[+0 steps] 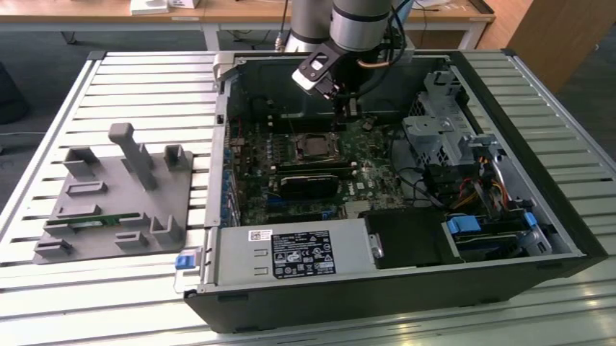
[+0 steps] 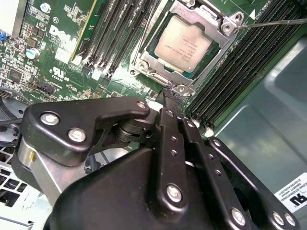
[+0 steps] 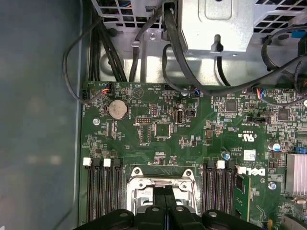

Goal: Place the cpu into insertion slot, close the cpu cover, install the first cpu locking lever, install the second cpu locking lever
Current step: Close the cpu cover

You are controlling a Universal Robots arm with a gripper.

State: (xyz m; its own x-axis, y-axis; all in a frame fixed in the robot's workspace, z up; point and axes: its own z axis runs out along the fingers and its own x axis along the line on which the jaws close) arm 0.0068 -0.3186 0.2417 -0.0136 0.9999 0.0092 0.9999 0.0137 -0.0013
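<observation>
In the exterior view, an open computer case (image 1: 563, 216) lies on a slatted metal table (image 1: 144, 86). At nine o'clock from the case sits a gray holder block (image 1: 97, 216). The arm comes down from twelve o'clock, and the gripper (image 1: 339, 119) hangs inside the case over the green circuit board (image 1: 371, 169). The insertion slot (image 1: 299, 148) is just at seven o'clock from the gripper's tip, with the cpu (image 1: 316, 146) lying in it. A black card (image 1: 313, 182) lies at six o'clock from the slot, and a labelled power supply (image 1: 293, 256) is farther on at six o'clock.

In the second wrist view, the gripper (image 2: 171, 93) has its two black fingers (image 2: 169, 143) drawn together to a narrow point, with nothing visible between them. The tip rests at the edge of the slot's metal rim. The cpu (image 2: 183, 44) sits flat in the slot, pale top up, and the cpu cover (image 2: 219, 39) lies down around its edges. A thin metal lever rod (image 2: 268, 22) runs out from one corner of the cover over the dark memory slots (image 2: 249, 62).

In the first wrist view, the gripper (image 3: 165, 194) overlaps the slot's silvery frame (image 3: 136, 184), its fingers nearly touching. Memory slots (image 3: 103, 191) flank the frame on both sides. A coin battery (image 3: 117, 109) sits on the board (image 3: 192, 139), and black cables (image 3: 172, 48) loop beyond its edge.
</observation>
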